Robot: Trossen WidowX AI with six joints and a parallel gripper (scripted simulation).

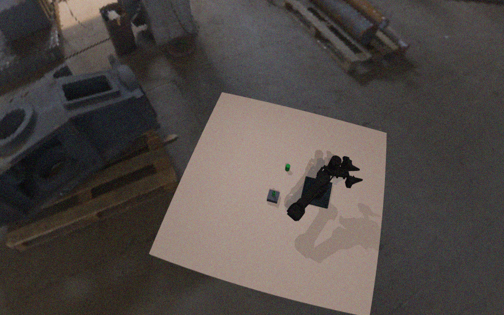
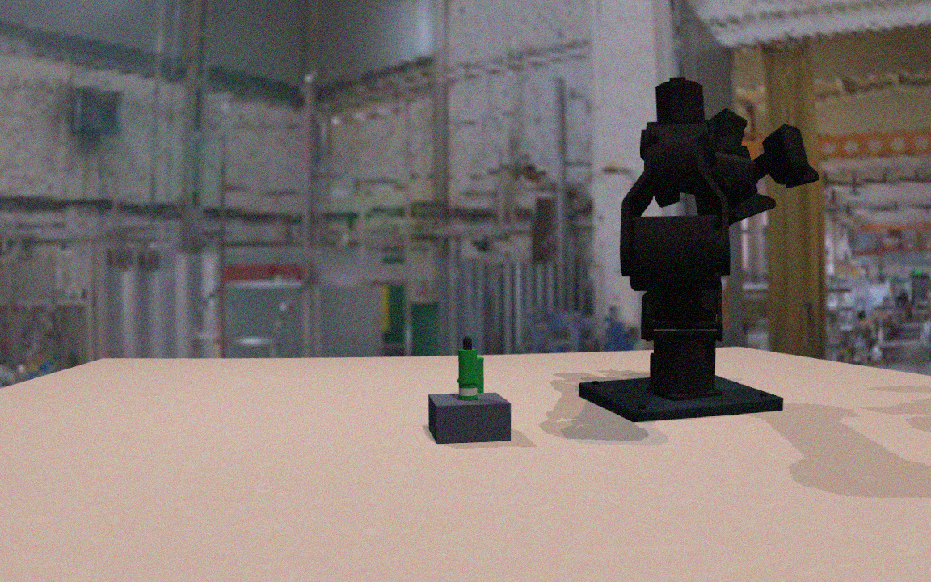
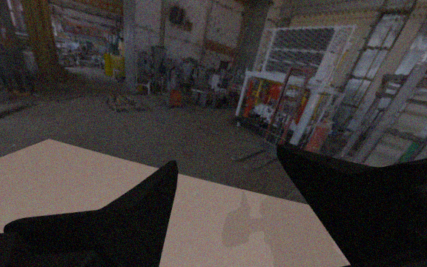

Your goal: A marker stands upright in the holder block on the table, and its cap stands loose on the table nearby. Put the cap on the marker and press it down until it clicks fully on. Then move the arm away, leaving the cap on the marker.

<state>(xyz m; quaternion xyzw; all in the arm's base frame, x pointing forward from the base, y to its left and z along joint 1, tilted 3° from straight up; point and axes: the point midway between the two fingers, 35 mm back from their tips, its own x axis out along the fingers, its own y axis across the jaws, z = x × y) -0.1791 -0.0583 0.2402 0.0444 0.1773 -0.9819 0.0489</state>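
Observation:
The holder block is a small dark grey box on the table. The green marker stands upright in it, with a white band low down and a bare dark tip on top. The green cap stands alone on the table; in the exterior view it is partly hidden behind the marker. My black gripper is open and empty, raised high on the far side of the arm's base from the marker and cap. Neither shows in the wrist view.
The arm's dark base plate sits on the pale table, beside the block and cap. The arm's shadows fall on the table. The table's edge shows beyond the fingers in the wrist view.

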